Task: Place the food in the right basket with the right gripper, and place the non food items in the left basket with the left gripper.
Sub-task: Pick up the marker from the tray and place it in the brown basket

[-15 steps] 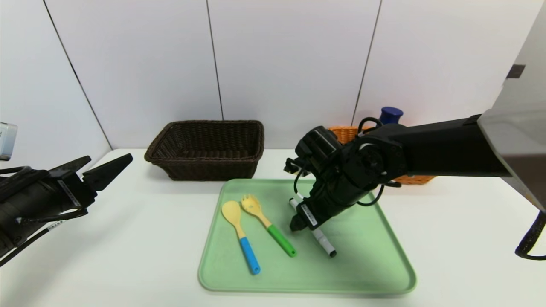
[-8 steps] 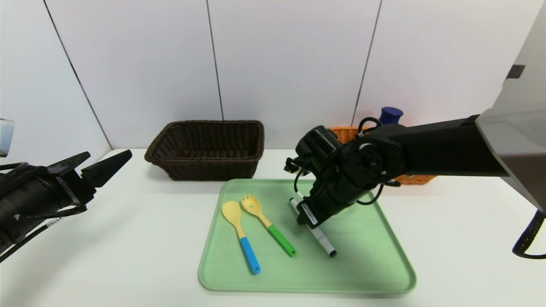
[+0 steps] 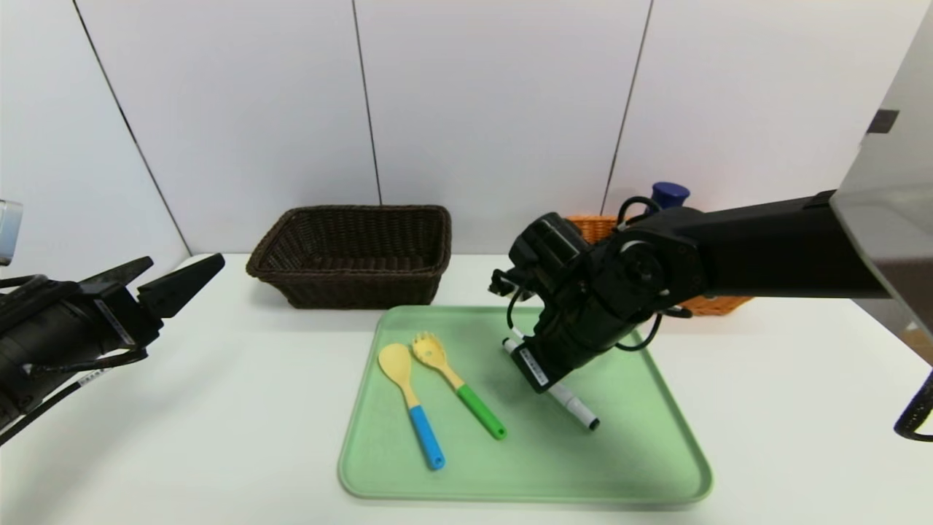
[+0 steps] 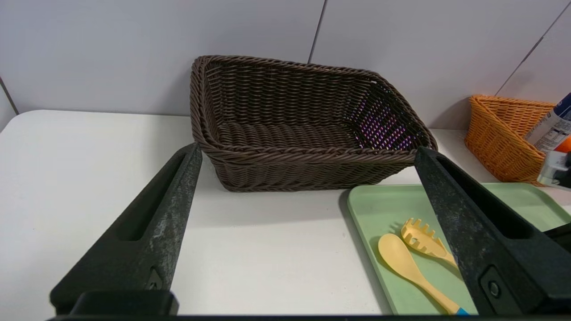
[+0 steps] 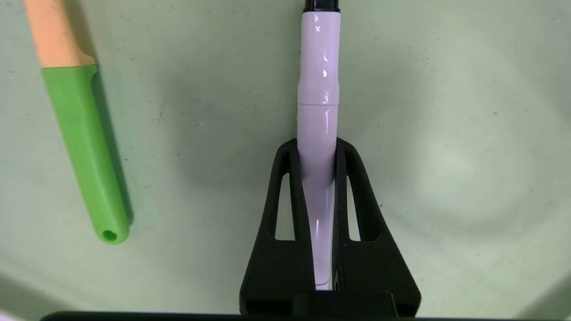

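Marker (image 5: 316, 133) clamped along its barrel by the right pincer (image 5: 316, 178), at centre-right of the head view over the green tray (image 3: 641, 467) — odd, since non-food belongs to the left arm. Far left: left pincer (image 3: 157, 284) spread wide, idle above the tabletop (image 3: 219, 408). Dark brown basket (image 3: 350, 255) upper centre, nothing visible inside. Spoon (image 3: 412, 401) and fork (image 3: 459, 394) flat on tray. Orange basket (image 4: 499, 133) upper right, holding bottle (image 4: 553, 127).

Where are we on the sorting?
Done: bottle and orange sit in the orange basket. In hand: right gripper shut on the marker. Left: spoon and fork on the tray; brown basket empty; left gripper open, idle.
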Motion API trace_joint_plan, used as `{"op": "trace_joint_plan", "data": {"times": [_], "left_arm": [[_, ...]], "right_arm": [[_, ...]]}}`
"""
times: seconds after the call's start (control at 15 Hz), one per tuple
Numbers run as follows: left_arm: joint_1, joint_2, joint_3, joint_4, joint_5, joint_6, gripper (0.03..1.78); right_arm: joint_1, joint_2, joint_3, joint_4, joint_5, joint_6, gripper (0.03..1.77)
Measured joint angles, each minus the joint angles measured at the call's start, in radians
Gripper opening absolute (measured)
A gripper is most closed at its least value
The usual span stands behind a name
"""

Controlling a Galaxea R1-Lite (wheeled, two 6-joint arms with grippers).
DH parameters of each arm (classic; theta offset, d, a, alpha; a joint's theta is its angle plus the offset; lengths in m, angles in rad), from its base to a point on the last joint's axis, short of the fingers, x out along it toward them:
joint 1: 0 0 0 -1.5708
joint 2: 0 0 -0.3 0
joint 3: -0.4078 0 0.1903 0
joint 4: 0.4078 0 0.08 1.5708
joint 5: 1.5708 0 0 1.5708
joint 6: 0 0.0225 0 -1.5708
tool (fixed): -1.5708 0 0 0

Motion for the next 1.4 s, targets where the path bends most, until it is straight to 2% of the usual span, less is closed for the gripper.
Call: {"op": "trace_joint_plan", "data": {"times": [0.33, 0.53, 0.73, 0.87, 1.0, 1.27, 1.4], "left_arm": [[0.0, 0.001, -0.004, 0.0, 0.0, 0.0, 1.69], [0.0, 0.001, -0.002, 0.001, -0.001, 0.0, 1.69], [0.0, -0.002, 0.003, 0.003, -0.003, 0.004, 1.69], [0.0, -0.005, 0.001, 0.002, -0.001, 0.008, 1.69], [0.001, -0.011, -0.001, 0.001, -0.001, 0.011, 1.69], [0.0, -0.021, 0.005, 0.001, 0.001, 0.021, 1.69], [0.0, -0.024, 0.007, 0.001, -0.001, 0.021, 1.69]], "right_arm": [[0.001, -0.135, -0.05, -0.037, 0.006, 0.019, 0.16], [0.002, -0.153, -0.187, -0.205, 0.013, 0.01, 0.16], [0.005, -0.057, -0.332, -0.346, 0.018, -0.024, 0.16], [0.012, 0.032, -0.358, -0.499, 0.03, -0.056, 0.16], [0.024, 0.13, -0.367, -0.714, 0.058, -0.079, 0.16], [0.043, 0.273, -0.371, -1.085, 0.076, -0.089, 0.16], [0.055, 0.309, -0.371, -1.217, 0.077, -0.087, 0.16]]}}
